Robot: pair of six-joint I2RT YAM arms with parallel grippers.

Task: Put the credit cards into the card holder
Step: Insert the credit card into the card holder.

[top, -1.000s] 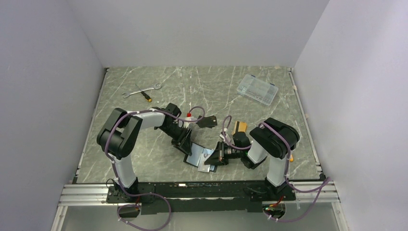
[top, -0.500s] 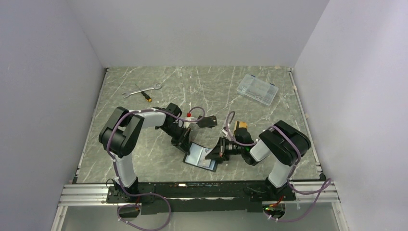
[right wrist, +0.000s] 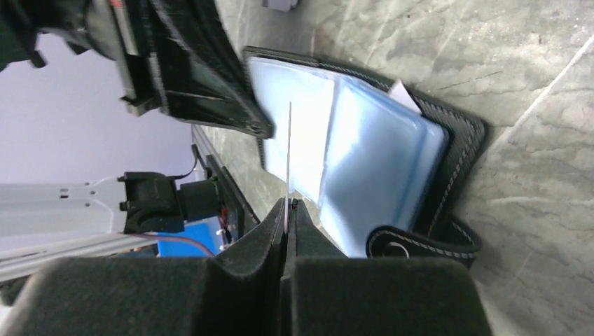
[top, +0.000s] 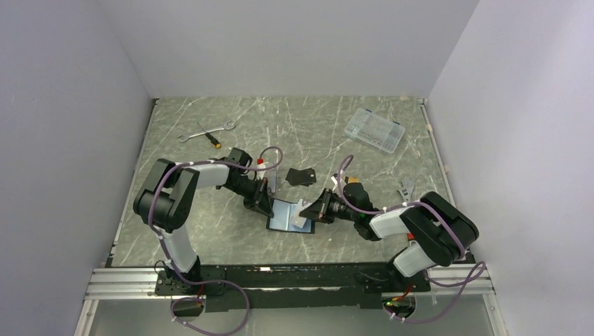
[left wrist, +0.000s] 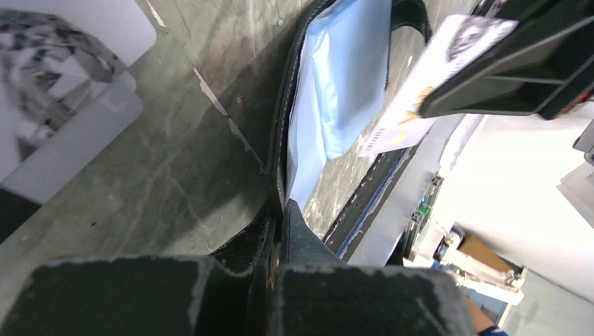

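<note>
Newly closed, left jaws pinch the rim of the stitched black card holder. Right jaws clamp a thin credit card over its pale-blue pockets.

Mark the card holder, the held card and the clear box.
card holder (right wrist: pixel 382 161): right wrist view, pale blue inside.
card (left wrist: pixel 417 91): left wrist view, printed face.
clear box (top: pixel 375 130): top view, lid.

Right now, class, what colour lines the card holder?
The card holder is pale blue inside; see right wrist view.
</note>
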